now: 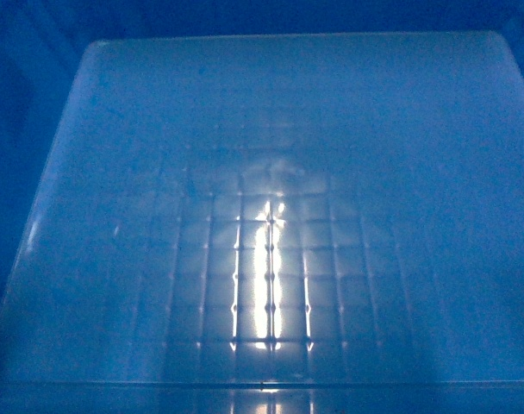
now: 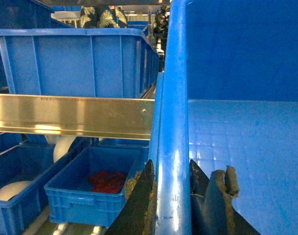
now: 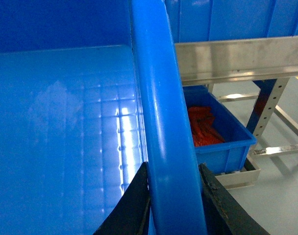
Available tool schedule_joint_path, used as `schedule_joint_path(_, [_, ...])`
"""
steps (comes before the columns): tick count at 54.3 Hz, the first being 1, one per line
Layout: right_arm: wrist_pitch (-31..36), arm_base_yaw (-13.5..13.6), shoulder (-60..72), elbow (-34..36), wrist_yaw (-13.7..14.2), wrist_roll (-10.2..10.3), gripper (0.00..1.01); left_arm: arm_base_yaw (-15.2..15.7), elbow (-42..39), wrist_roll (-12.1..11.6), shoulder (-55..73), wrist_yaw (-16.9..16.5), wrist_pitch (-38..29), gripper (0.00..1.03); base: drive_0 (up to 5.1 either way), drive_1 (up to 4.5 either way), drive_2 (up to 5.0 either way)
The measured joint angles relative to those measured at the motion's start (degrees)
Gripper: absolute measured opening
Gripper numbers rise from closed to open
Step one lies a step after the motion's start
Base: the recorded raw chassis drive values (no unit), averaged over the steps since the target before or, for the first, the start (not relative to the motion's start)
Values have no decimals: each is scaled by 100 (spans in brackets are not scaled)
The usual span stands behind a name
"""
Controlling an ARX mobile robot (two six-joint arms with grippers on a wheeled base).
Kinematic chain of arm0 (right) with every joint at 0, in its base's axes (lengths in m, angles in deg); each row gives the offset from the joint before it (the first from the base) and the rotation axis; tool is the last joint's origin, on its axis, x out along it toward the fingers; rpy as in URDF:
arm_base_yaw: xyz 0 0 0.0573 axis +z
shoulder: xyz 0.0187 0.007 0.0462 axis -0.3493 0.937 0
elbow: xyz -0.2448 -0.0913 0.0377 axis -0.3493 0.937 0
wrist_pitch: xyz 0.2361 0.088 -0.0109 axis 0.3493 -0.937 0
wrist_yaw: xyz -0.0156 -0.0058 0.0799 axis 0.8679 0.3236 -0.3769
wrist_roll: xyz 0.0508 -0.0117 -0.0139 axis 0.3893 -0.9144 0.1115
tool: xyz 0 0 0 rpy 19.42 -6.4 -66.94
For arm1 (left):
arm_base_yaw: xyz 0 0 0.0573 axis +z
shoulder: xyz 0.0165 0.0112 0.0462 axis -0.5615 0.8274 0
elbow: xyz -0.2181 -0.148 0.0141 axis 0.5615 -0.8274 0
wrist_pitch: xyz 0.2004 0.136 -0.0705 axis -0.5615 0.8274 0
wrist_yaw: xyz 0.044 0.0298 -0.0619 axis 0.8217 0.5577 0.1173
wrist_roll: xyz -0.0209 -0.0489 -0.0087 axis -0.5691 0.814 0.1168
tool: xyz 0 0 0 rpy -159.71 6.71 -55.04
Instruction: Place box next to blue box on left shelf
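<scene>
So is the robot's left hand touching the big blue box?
Touching. The left wrist view shows the left gripper with its fingers pressed against both sides of the box rim, no gap showing.

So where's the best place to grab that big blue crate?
By its rounded rim, one gripper on each side wall. The left gripper and right gripper each straddle the crate rim from above, jaws closed on it; the smooth walls offer no handles.

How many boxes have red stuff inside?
1 that each wrist view shows: a small blue box with red stuff on the low shelf left of the big box, and one to its right. These may be the same box; others may be hidden.
</scene>
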Motion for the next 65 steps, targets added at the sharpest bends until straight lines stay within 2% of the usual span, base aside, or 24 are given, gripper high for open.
schedule_joint_path(65, [2, 0, 0, 0, 7, -2, 20, 0, 0, 9, 0, 0, 0, 12, 0, 0, 0])
